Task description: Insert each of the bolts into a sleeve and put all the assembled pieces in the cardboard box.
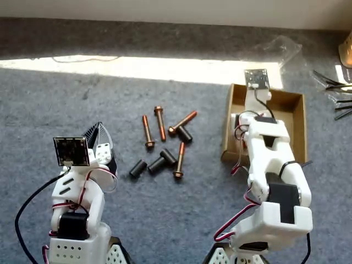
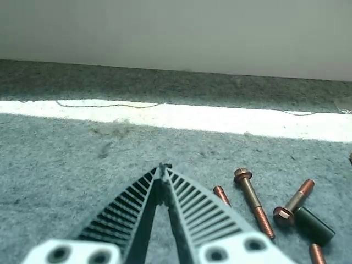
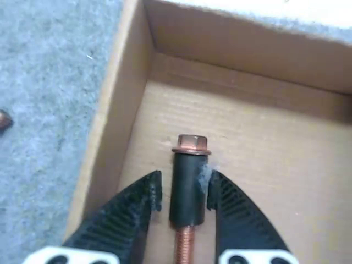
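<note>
Seen from above, the left gripper point(image 1: 100, 136) hangs low over the grey carpet point(image 1: 49, 99) at the near left. Its black ribbed fingers point(image 2: 192, 203) are pressed together to a point with nothing between them.

At its 3 o'clock lies the loose hardware. Three short black cylindrical sleeves point(image 1: 157, 164) sit in a slanted row, two of them touching. One copper-coloured flanged metal bolt point(image 1: 180, 159) lies just beside the row, at its 3 o'clock. Farther out, at 12 o'clock of the row, two more bolts point(image 1: 147, 132) lie nearly parallel. A fourth bolt point(image 1: 182, 122) slants at 1 o'clock, just beside a fourth sleeve point(image 1: 184, 134).

At 3 o'clock of this pile, the white right arm point(image 1: 275, 187) stretches over the open brown cardboard box point(image 1: 291, 104). The right gripper point(image 3: 184, 176) is down inside the box, near the wall on the pile's side. Its fingers are spread to either side of an assembled piece point(image 3: 192, 144), a copper bolt run through a black sleeve. The piece lies on the box floor with its hex head pointing away from the gripper. A gap shows at one finger; whether the other touches the sleeve cannot be told.

Beyond everything, at 12 o'clock, a band of sunlight point(image 1: 137, 67) crosses the carpet.
</note>
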Motion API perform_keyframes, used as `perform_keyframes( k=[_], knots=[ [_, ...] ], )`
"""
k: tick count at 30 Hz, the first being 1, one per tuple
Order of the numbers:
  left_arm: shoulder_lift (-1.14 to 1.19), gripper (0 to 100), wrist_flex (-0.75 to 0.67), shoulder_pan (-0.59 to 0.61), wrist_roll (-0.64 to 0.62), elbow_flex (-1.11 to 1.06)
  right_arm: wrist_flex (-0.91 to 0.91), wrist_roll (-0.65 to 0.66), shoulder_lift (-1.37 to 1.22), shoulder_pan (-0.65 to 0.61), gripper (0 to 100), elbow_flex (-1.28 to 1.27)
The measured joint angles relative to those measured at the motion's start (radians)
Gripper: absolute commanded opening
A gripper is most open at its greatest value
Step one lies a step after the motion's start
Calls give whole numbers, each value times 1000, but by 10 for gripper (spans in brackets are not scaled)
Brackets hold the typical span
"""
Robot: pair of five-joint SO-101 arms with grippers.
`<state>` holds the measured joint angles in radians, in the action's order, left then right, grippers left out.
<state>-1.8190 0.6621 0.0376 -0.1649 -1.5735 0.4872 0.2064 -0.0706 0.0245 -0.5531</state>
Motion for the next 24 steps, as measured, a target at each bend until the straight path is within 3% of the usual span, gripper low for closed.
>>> perform_keyframes(
  k=[12,24],
  knots=[
    [0,11,0,0,0,0,-9,0,0,0,123,58],
    [0,11,0,0,0,0,275,0,161,0,123,272]
  ],
)
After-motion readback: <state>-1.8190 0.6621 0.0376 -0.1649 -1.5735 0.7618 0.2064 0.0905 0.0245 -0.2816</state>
